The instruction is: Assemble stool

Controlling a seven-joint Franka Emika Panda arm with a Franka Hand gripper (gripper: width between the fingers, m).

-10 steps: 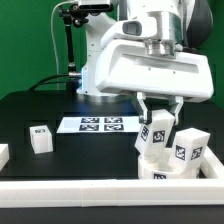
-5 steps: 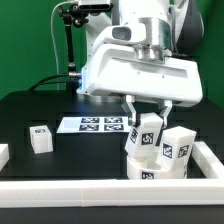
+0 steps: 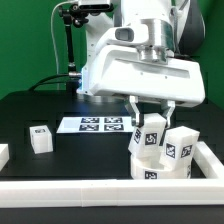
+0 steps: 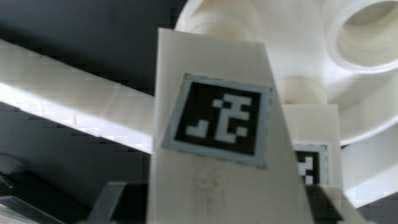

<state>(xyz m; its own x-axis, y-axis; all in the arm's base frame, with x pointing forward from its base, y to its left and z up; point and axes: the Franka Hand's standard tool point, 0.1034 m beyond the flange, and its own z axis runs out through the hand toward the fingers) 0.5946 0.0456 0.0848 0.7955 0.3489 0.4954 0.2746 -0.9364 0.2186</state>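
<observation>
The gripper [image 3: 151, 120] is seen in the lower right of the exterior view, its two fingers clamped on the sides of an upright leg [image 3: 150, 140]. The leg's lower end is lost against the seat [image 3: 168, 172], which lies below it at the lower right; contact cannot be judged. A second leg [image 3: 179, 149] is seen just beside the held one, on the exterior view's right, also over the seat. In the wrist view the held leg is shown as a flat-faced white block with a square black-and-white tag, and the seat behind it as a round white disc with a curved rim.

A black table [image 3: 30, 112] is seen beneath. A third leg [image 3: 40, 138] is laid on its side well apart at left of centre, the marker board [image 3: 100, 124] laid behind it. A long white rail [image 3: 90, 190] is run along the lower edge. A green wall [image 3: 30, 40] and a black stand [image 3: 70, 45] are seen behind.
</observation>
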